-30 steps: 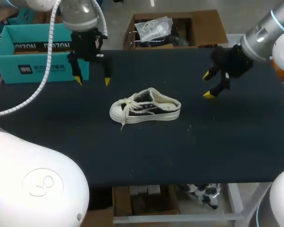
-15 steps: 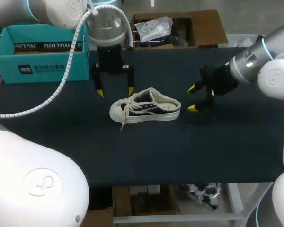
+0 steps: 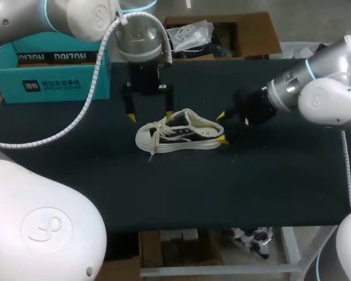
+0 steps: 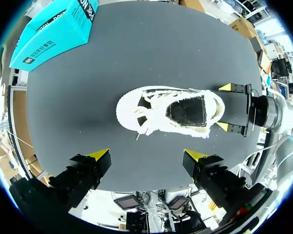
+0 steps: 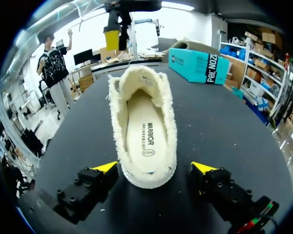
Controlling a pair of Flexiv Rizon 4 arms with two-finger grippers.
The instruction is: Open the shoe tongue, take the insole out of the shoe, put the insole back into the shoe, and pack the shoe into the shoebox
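A cream low-top shoe (image 3: pixel 178 136) lies on its sole mid-table, toe to the left, laces loose. My left gripper (image 3: pixel 150 116) hangs open just behind its toe half; in the left wrist view the shoe (image 4: pixel 171 109) lies ahead of that gripper (image 4: pixel 147 155). My right gripper (image 3: pixel 222 127) is open at the heel, one fingertip on either side, neither touching. In the right wrist view the shoe (image 5: pixel 142 129) points away from this gripper (image 5: pixel 154 168), and the cream insole (image 5: pixel 145 134) lies flat inside it. The teal shoebox (image 3: pixel 52 64) stands at the back left.
The black table (image 3: pixel 251 187) stretches wide in front of the shoe and to its right. My left arm's white cable hose (image 3: pixel 76 120) loops over the table's left part. The table's front edge (image 3: pixel 222 227) is well away from the shoe.
Both arms have closed in on the shoe. The left gripper came from near the shoebox to just behind the toe, the right one from the far right to the heel. The shoe has not moved.
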